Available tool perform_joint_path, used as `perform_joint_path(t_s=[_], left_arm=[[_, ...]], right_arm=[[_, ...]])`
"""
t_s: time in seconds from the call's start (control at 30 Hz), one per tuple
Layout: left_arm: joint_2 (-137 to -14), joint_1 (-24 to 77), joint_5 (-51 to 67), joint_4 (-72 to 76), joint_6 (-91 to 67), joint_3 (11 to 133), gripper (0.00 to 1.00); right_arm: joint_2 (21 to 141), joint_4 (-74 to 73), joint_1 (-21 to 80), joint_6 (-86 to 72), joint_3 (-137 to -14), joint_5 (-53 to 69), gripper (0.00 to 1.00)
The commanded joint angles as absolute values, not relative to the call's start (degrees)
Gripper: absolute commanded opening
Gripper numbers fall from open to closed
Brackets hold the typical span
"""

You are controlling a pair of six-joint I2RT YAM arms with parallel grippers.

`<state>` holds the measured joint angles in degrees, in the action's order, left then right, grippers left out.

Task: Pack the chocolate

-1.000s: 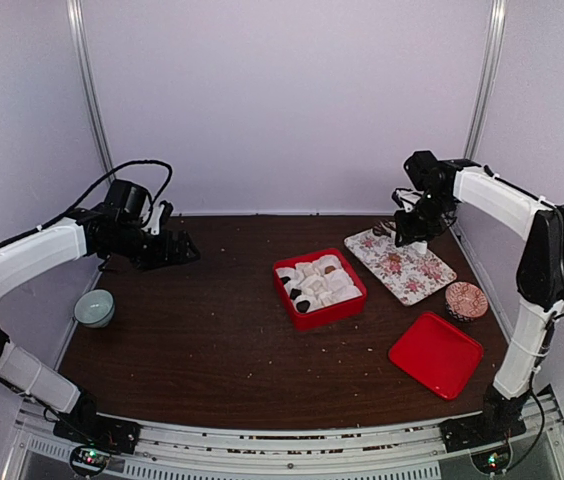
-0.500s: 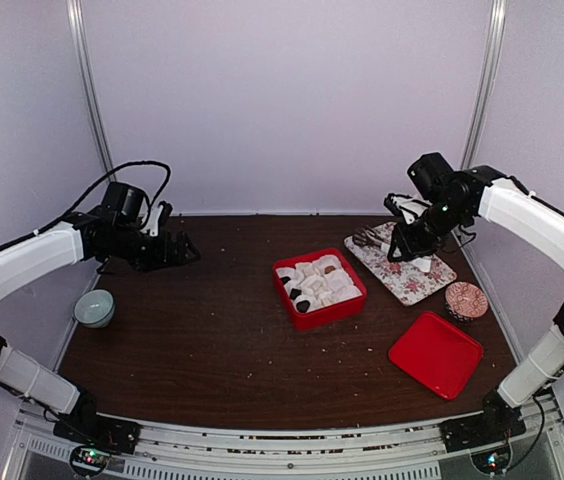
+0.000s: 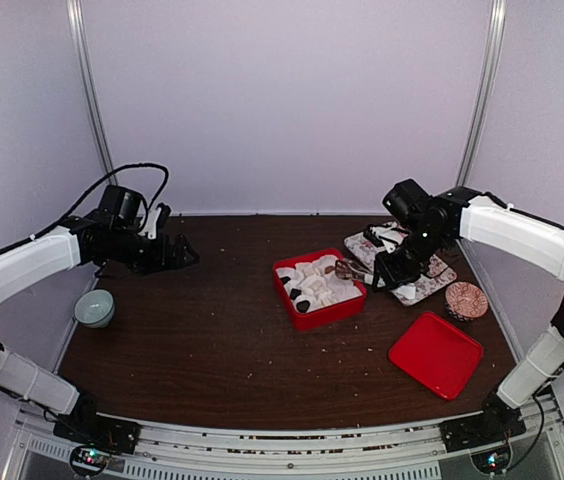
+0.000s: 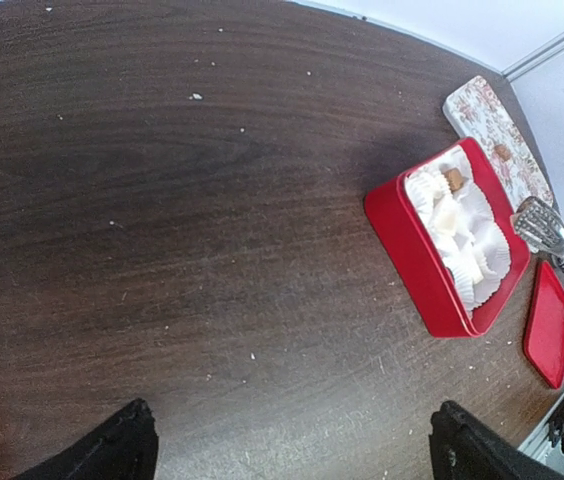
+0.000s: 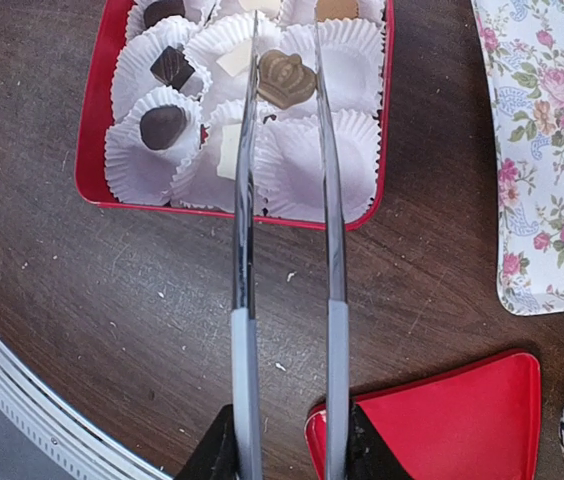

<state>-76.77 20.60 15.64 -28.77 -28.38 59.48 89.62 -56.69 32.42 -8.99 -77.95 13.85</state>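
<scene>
Right hand (image 5: pixel 287 445) clenched on long steel tongs (image 5: pixel 245 250), giving reach and a gentle pinch; tips grip brown crown-shaped chocolate (image 5: pixel 285 78) over white pleated paper cups (image 5: pixel 337 150) in red square box (image 5: pixel 87 150), probably for lowering in; left hand (image 3: pixel 177 252) released, hovering well aside, out of the way.

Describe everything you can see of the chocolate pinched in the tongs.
The crown-shaped mid-brown chocolate is one small moulded piece, whole, ridged on top. It sits pinched between the tips of the silver metal tongs, over the white paper cups in the red rectangular box. Whether it touches a cup is unclear.
</scene>
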Motion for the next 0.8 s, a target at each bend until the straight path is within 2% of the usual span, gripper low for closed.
perform_joint_path(t_s=[0.0,0.37,0.77], left_arm=[[-75.47,20.10,15.23,-27.12,-27.35,59.39,0.98],[-76.60,20.08,14.94,-27.35,-27.10,59.99,0.98],[-77.87,20.12,15.10,-27.25,-27.25,60.94,0.98]], right_arm=[[92.17,-53.28,33.26,-10.30,-78.82,13.03,0.24],[98.30,-53.10,33.40,-10.61,-81.67,10.00,0.26],[99.40,-54.37,33.32,-10.75,-85.34,8.70,0.36]])
